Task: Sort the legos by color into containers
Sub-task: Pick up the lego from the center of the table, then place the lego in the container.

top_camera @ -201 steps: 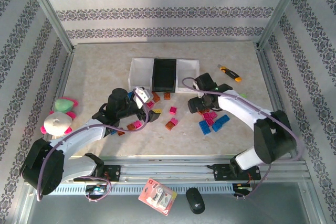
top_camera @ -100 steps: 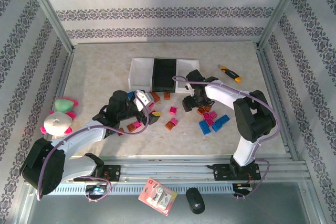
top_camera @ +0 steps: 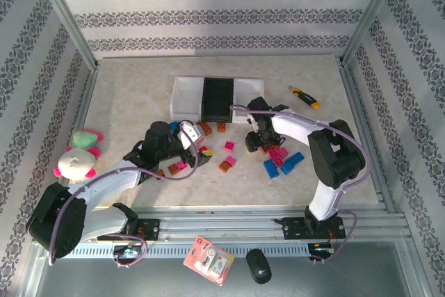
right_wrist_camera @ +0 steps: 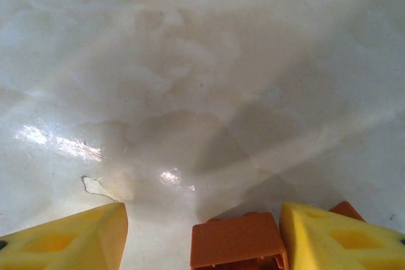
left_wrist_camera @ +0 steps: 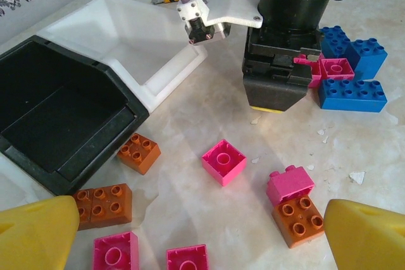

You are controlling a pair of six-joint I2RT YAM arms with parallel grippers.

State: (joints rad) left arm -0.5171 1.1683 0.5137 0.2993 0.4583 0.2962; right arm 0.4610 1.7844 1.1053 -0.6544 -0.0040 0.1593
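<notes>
Two yellow right fingers [right_wrist_camera: 63,238] of mine stand apart low over the marbled beige table [right_wrist_camera: 190,61], and one small orange-brown square plastic brick [right_wrist_camera: 237,241] lies between them. It sits hard against the finger on the right side of my wrist view, touching it as far as I can tell. Bare table shows between it and the other finger, so I am not clamped on it.

My left fingers [left_wrist_camera: 38,232] are spread wide and hold nothing. A magenta-pink square brick [left_wrist_camera: 224,160] lies ahead of the gap between them. A pink brick stacked on an orange one [left_wrist_camera: 297,219] lies just beside the right-hand finger, and a pair of orange bricks [left_wrist_camera: 101,202] lies near the left-hand one. Further ahead to the left stands the black rectangular plastic tray [left_wrist_camera: 130,118], touching the white plastic tray [left_wrist_camera: 161,86]. Blue bricks [left_wrist_camera: 352,93] lie ahead to the right.
</notes>
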